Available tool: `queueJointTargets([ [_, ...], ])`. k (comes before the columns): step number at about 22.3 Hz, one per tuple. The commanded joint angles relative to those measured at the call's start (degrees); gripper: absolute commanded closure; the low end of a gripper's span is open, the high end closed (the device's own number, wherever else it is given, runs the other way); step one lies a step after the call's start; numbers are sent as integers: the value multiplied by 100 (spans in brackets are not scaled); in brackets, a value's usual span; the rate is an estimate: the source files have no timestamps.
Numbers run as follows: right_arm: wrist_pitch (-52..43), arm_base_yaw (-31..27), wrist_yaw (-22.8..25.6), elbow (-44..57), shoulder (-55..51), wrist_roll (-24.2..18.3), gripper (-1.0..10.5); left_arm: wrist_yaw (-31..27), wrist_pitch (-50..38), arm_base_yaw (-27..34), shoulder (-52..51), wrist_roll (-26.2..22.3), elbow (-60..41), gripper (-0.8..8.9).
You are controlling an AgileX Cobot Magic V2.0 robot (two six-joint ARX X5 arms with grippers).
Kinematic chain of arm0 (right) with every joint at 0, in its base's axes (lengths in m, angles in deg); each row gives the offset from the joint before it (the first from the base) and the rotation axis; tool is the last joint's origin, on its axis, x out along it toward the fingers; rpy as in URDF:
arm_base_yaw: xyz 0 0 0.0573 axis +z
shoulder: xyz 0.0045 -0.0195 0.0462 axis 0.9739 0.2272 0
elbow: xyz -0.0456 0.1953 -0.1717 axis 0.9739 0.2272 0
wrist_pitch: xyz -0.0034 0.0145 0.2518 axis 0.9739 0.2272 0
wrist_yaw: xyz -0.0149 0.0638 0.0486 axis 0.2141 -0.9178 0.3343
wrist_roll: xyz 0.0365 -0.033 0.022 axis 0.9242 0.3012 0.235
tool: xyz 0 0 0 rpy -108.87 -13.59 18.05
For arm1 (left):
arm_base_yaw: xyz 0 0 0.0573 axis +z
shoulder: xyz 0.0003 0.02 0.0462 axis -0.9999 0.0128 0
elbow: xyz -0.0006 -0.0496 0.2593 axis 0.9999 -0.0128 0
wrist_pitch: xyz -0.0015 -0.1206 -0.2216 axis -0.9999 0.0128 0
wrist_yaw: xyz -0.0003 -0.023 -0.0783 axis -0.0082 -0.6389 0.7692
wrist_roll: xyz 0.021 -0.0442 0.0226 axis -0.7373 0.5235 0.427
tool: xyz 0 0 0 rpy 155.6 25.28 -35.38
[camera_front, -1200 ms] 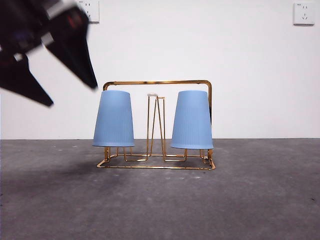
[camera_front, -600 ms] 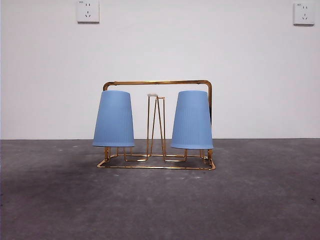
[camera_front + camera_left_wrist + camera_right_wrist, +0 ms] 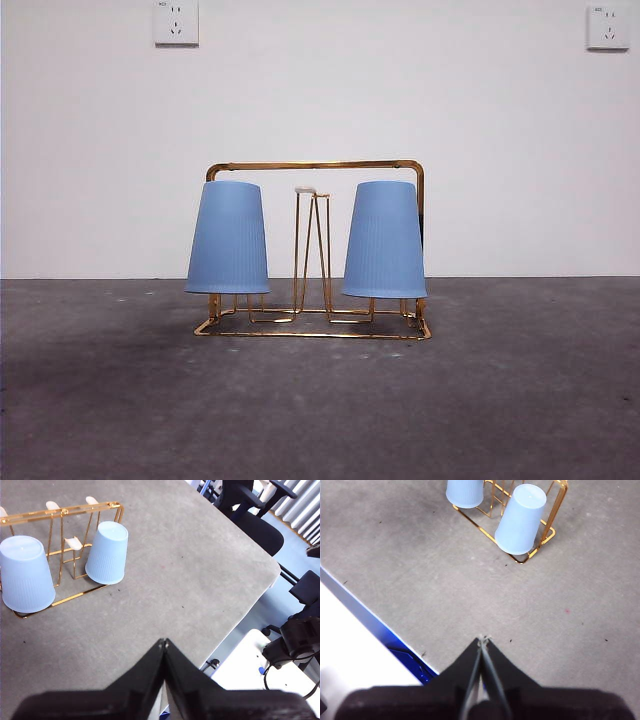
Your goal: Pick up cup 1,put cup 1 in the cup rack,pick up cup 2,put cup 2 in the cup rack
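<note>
Cup rack: we see the cup rack (image 3: 315, 250) standing mid-tabletop (image 3: 320, 410), frame upright.
Cups: both blue cups sit upside down on the outer prongs, cup 1 (image 3: 227, 238) and cup 2 (image 3: 384, 240); centre prongs bare.
Change: a dark arm filled the front view's upper corner a second ago; now gone.
Left gripper (image 3: 163, 645): fingers pressed together, well apart from the rack.
Right gripper (image 3: 483, 641): same, fingers pressed together, holding nothing.
Meaning: we judge both placements done.

Even, soft light; sharp frames; faint shadows under the cup rack (image 3: 315, 325).
</note>
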Motion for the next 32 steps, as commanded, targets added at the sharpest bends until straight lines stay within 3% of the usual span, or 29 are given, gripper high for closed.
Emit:
queueJointTargets([
  [1, 79, -2, 11, 42, 28, 79, 946, 31, -9, -9, 9, -11, 9, 816],
  [8, 83, -2, 20, 42, 44, 87, 946, 28, -9, -9, 61, -13, 9, 816],
  [10, 83, -2, 22, 42, 44, 87, 946, -326, -170, 9, 61, -566, 48, 817],
  [13, 83, -2, 22, 42, 44, 87, 946, -734, -297, 9, 105, -614, 48, 817],
  [15, 85, -2, 22, 42, 44, 87, 946, -756, -337, 9, 212, -918, 48, 817],
  [17, 85, -2, 22, 42, 44, 87, 946, -1279, -835, 7, 367, -1067, 44, 817],
  [18, 83, -2, 22, 42, 44, 87, 946, -1823, -1128, 22, 393, -1128, 33, 817],
  [20, 85, -2, 22, 42, 44, 87, 946, -2802, -1547, 295, 391, -1335, 26, 817],
  [21, 83, -2, 22, 42, 44, 87, 946, -2953, -1757, 511, 350, -1416, 0, 817],
  [23, 85, -2, 22, 42, 44, 87, 946, -2566, -2378, 1165, 61, -1569, -269, 817],
  [25, 85, -2, 22, 42, 44, 87, 946, -1805, -3235, 1888, -487, -1657, -955, 817],
  [32, 85, -2, 22, 42, 48, 87, 946, -1891, -4448, 2693, -1875, -1961, -3091, 817],
])
